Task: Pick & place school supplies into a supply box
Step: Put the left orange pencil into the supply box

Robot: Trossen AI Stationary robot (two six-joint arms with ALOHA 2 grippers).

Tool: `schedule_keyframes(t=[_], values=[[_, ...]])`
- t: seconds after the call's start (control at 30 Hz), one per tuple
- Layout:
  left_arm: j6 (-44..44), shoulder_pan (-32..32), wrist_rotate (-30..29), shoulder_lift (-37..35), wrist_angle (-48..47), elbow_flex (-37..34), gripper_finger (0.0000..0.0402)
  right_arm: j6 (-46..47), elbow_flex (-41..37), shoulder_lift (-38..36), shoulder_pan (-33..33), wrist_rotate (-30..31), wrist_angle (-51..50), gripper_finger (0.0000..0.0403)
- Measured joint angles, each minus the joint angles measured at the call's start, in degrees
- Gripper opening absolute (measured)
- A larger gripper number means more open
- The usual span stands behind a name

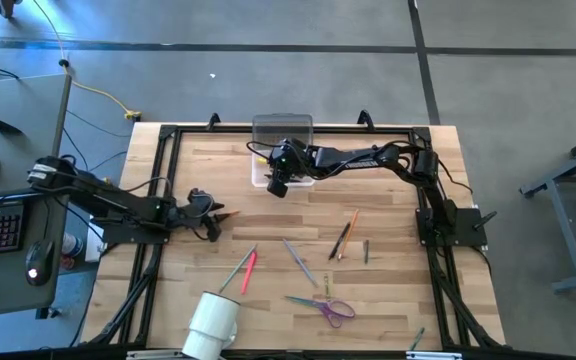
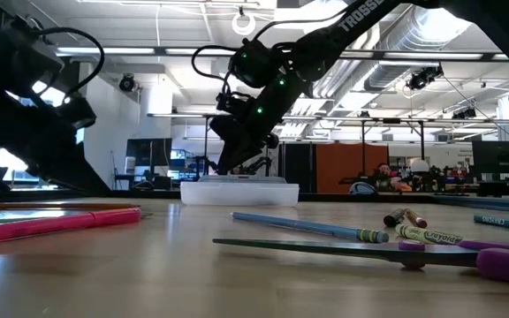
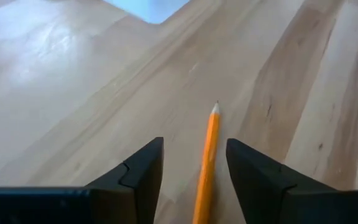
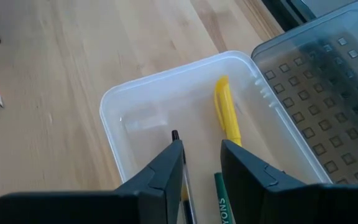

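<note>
A: Left claw (image 1: 218,214) is sitting low at the left side of the surface (image 1: 388,300), fingers standing apart. An orange pencil (image 3: 206,163) is lying on the wood between them, tip pointing away from the wrist; neither finger is pressing on it.

B: Noting the right claw (image 1: 278,182) now. It is hanging over the clear supply box (image 4: 142,112) at the far edge. Fingers are standing a little apart with a thin dark-tipped pen (image 4: 179,155) running between them. Gripped or only passing between them, I cannot tell.

A: Contents of the box?

B: A yellow marker (image 4: 227,113) is lying inside, and a green crayon (image 4: 221,199) is showing just beside the claw's finger. The ribbed grey lid (image 4: 328,81) is standing open on the far side.

A: Loose supplies are lying mid-surface: a pink pen (image 1: 249,270) with a green pencil (image 1: 234,271) just beside it, a grey-blue pencil (image 1: 299,259), a side-by-side pair, one orange and one dark (image 1: 345,235), and a short dark green one (image 1: 365,251) near them.

B: The scissors (image 1: 325,306) with purple handles are lying towards the near edge. A white cup (image 1: 212,323) is lying tipped on its side at the near-left, apart from everything else.
</note>
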Motion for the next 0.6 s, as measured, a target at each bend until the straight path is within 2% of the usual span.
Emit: schedule_keyframes(t=[0.2,0.6], values=[[0.73,0.00,0.63,2.77,2.45,-0.04,0.0218,0.01,0.00,0.00,0.00,0.00,0.24,0.0094],[0.80,0.04,0.01,3.07,3.14,0.05,0.0211,-0.01,0.00,0.00,0.00,-0.02,0.24,0.0094]])
